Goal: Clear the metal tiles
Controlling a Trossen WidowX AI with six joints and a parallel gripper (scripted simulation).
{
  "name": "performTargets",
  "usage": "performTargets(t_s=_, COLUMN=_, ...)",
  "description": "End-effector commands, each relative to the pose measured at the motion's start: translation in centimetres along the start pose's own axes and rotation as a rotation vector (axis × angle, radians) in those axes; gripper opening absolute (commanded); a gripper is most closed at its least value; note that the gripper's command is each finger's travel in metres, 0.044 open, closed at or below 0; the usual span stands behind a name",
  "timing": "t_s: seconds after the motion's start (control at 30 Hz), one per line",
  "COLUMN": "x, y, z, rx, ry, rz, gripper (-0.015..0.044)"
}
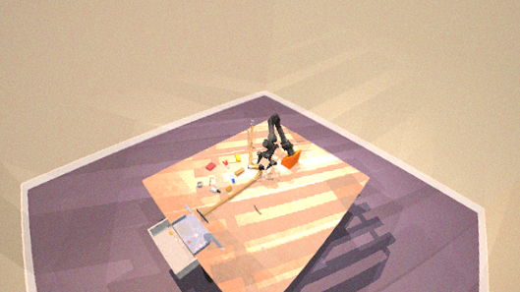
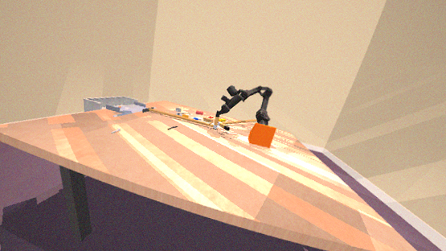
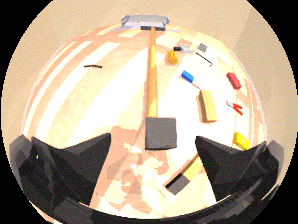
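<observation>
The long scraper (image 1: 232, 196) (image 3: 153, 75) lies on the table, its dark blade (image 1: 202, 215) beside the steel plate (image 1: 190, 227) (image 2: 131, 108). Its near end has an upright wooden grip (image 2: 217, 121) with a dark square cap (image 3: 161, 133). My gripper (image 1: 265, 163) (image 2: 221, 112) (image 3: 153, 137) is open and empty. In the wrist view the cap shows between the fingertips, slightly right of centre; the exact height gap is unclear. A few small orange and pale spots, likely tiles, show on the plate. The catch box (image 1: 173, 251) (image 2: 91, 106) at the far end holds an orange spot (image 1: 171, 233).
A second wooden tool (image 1: 251, 141) with a dark end (image 3: 175, 184) lies to the right of the grip in the wrist view. Beyond it are a wooden block (image 3: 208, 106), a blue item (image 3: 188, 76), red pliers (image 3: 237, 107) and a yellow block (image 3: 241, 140). An orange block (image 1: 291, 160) (image 2: 262, 135) stands at the arm's base.
</observation>
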State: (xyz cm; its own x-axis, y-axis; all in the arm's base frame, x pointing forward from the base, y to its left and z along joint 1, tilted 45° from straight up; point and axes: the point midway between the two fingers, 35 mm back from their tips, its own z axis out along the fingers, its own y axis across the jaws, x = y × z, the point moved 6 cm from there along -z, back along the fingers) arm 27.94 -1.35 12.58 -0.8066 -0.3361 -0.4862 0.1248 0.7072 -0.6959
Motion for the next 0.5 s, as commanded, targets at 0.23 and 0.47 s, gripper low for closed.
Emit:
performTargets(t_s=0.23, x=0.1, y=-0.1, z=1.9, rx=0.0, ry=0.002, rz=-0.003, gripper=0.044)
performTargets(t_s=0.47, x=0.2, y=-0.2, z=3.1, rx=0.002, ry=-0.001, rz=-0.004, gripper=0.044)
